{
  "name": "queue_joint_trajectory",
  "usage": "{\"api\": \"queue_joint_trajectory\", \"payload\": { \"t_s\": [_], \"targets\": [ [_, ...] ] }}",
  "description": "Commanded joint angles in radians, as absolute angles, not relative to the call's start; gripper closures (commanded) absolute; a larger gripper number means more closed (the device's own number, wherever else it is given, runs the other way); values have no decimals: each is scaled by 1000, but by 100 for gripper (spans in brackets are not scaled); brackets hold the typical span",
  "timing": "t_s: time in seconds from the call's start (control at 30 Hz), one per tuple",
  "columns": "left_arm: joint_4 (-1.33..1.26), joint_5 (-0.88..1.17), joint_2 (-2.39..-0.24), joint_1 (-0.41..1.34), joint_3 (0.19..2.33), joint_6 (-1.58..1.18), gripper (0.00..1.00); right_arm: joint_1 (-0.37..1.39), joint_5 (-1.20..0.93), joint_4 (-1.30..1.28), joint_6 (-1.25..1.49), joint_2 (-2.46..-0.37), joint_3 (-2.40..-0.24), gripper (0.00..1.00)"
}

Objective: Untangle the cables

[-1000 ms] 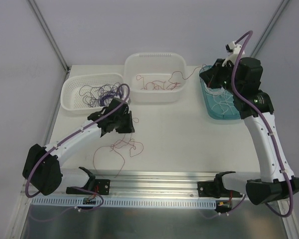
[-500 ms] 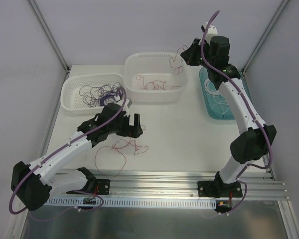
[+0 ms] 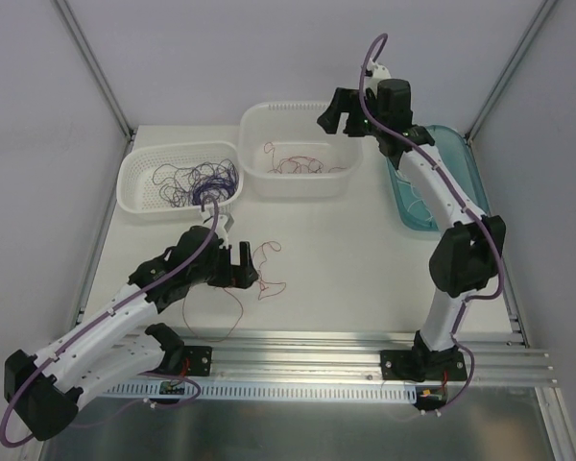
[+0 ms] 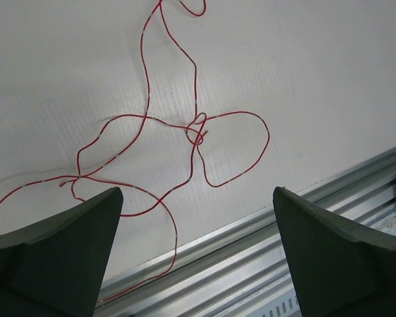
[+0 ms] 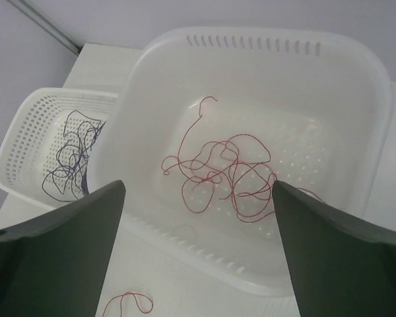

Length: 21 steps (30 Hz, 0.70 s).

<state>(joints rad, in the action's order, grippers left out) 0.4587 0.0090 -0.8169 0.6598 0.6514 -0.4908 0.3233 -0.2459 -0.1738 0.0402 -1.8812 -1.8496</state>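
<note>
– Left gripper: where is it, and how do its fingers stand?

– Low over the worktop, left of centre and close to the near edge. The fingers are spread wide with nothing between them. The loose red cable lies flat on the worktop just ahead of the tips.

– Which way does that cable run?

– Slantwise. One end curls toward the middle of the worktop. A small knot of crossed loops sits halfway along, and a long tail trails back to the rail at the near edge. In the wrist view the knot lines up with the gap between the fingers, a little beyond them.

– And the right gripper?

– Up at the far edge, above the white tub, also wide apart and empty. It looks down on the red cables heaped on the tub's floor. The purple cables fill the perforated basket at the far-left corner. The white cables lie in the teal tray along the right edge.

– So which arm takes the loose one?

– The left, I'd judge. It is nearly on the cable, while the right is well apart, across the worktop. The fingers should close across the strands at the knot. A wire that thin, lying flat, could slip out of a grip taken along its length.
</note>
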Motion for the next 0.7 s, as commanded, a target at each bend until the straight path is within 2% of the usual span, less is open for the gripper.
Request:
{"api": "queue_joint_trajectory", "payload": {
  "t_s": [0.0,0.03,0.17,0.33,0.67],
  "targets": [
    [500,-11,-822,658,640,-535,1,333,-259,-186,14,-1723,-1745,0],
    [506,-15,-831,658,638,-537,1,333,-258,-201,11,-1692,-1706,3],
    [508,-34,-928,658,678,-563,1,333,-233,-245,5,-1461,-1457,3],
    [508,-98,-1043,658,730,-598,1,336,-204,-316,-35,-1326,-1339,3],
    [494,-154,-1422,670,897,-627,1,334,-144,-475,-54,-1085,-1143,3]
  ]
}}
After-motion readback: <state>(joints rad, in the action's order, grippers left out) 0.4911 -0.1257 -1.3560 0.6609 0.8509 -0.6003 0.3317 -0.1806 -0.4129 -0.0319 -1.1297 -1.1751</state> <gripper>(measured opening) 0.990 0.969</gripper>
